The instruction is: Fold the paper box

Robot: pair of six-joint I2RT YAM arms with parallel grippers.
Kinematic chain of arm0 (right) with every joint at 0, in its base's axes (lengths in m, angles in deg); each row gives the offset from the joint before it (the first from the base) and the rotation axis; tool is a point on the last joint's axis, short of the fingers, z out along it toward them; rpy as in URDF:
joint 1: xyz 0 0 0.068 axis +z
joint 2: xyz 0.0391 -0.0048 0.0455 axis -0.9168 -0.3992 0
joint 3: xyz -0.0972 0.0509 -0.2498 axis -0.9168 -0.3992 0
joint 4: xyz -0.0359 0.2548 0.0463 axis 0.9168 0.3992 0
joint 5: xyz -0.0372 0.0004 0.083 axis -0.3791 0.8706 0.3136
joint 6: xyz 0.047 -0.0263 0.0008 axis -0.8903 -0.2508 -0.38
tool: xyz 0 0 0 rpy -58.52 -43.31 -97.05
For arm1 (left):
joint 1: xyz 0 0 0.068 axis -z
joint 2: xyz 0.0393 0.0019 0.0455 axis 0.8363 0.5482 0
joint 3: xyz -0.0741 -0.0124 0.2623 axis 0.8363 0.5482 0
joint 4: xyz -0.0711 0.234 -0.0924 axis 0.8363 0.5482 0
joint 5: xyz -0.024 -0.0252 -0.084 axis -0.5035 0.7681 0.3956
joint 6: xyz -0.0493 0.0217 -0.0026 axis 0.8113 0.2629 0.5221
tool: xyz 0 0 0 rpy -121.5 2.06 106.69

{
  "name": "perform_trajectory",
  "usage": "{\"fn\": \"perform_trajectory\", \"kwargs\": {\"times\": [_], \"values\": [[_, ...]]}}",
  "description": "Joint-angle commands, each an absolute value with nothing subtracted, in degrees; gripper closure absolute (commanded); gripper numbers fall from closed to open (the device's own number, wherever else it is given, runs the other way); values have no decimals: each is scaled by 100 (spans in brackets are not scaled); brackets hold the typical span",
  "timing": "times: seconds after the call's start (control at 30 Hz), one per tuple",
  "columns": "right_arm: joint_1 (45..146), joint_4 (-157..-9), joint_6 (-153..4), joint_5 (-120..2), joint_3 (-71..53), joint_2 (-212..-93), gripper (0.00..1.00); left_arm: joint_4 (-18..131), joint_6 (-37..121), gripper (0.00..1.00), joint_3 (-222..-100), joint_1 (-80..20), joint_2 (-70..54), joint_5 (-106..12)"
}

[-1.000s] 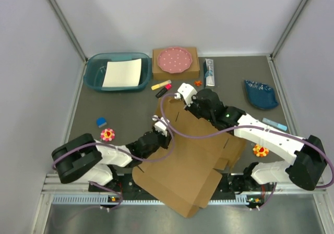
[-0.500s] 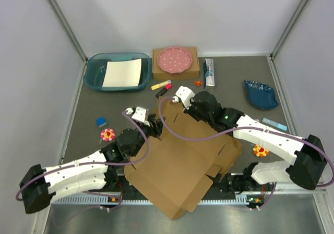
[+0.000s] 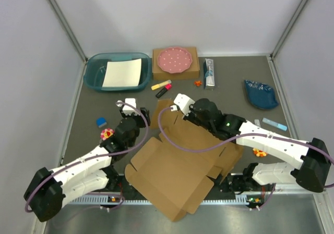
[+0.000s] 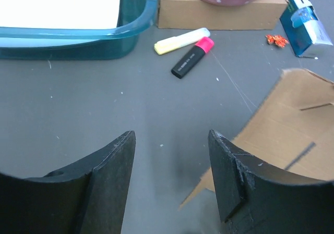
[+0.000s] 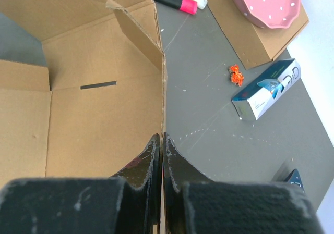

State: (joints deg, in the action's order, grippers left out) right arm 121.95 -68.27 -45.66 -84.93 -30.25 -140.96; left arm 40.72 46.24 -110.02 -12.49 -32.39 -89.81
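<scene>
The paper box [image 3: 180, 163] is a large brown cardboard sheet with flaps, lying part-folded at the near middle of the table. Its far wall stands up. My right gripper [image 3: 175, 109] is shut on the top edge of that upright wall; in the right wrist view the fingers [image 5: 162, 136] pinch the thin edge, with the box's inner panel [image 5: 99, 114] to their left. My left gripper [image 3: 140, 115] is open and empty, just left of the box's far corner. In the left wrist view [image 4: 171, 135] only grey table lies between the fingers, and the box's corner [image 4: 292, 130] is to the right.
A teal bin [image 3: 94, 70] holding white paper stands at the far left. A small brown box with a pink dotted plate [image 3: 175, 61] is beside it. Yellow and pink highlighters [image 3: 163, 87], a toothpaste box [image 3: 209, 72], a blue dish [image 3: 261, 94] and flower toys [image 3: 107, 134] lie around.
My left arm has swung away from the box to the left and farther out, its gripper now clear of the cardboard. The box has shifted slightly left with my right gripper still on its wall.
</scene>
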Motion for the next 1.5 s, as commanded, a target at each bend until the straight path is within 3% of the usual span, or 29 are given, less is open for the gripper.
{"fn": "perform_trajectory", "kwargs": {"times": [0.0, 0.47, 1.0, 1.47], "values": [[12290, -6986, -4510, -8574, -3076, -13798, 100, 3682, 4623, 37, -11056, -1685, -3235, -8130], [12377, -7013, -4404, -8627, -3103, -13781, 100, 2917, 4640, 36, -10969, -1817, -2901, -6688], [12597, -7083, -4202, -9005, -3120, -13974, 100, 3119, 4816, 37, -10810, -1852, -3103, -6327], [12597, -7083, -4255, -8935, -3094, -13983, 100, 3708, 4825, 37, -10801, -1861, -4000, -6415]]}}
